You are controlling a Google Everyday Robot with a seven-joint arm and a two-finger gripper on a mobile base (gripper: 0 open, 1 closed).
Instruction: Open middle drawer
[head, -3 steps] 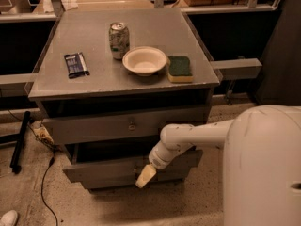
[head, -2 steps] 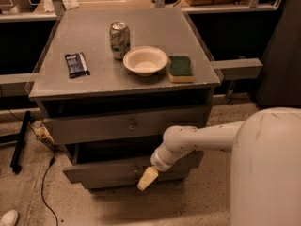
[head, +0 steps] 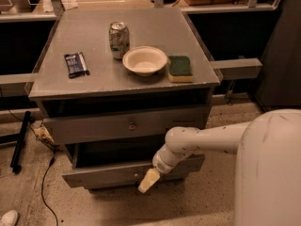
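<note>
The middle drawer (head: 94,175) is the long grey front below the wider top drawer (head: 94,126). It stands pulled out toward me, with a dark gap above it. Its small knob (head: 136,175) sits at the centre of the front. My gripper (head: 146,181), cream-coloured at the end of the white arm (head: 197,142), hangs right at that knob, just to its right and slightly below. It is open and does not hold the knob.
On the cabinet top (head: 94,84) stand a soda can (head: 118,39), a white bowl (head: 145,60), a green-and-yellow sponge (head: 180,68) and a dark snack bar (head: 76,64). A black cable (head: 44,182) and a black bar (head: 19,140) lie on the floor at the left.
The gripper has shifted slightly toward me, and the middle drawer front has come a little farther out with it. The things on top have not moved.
</note>
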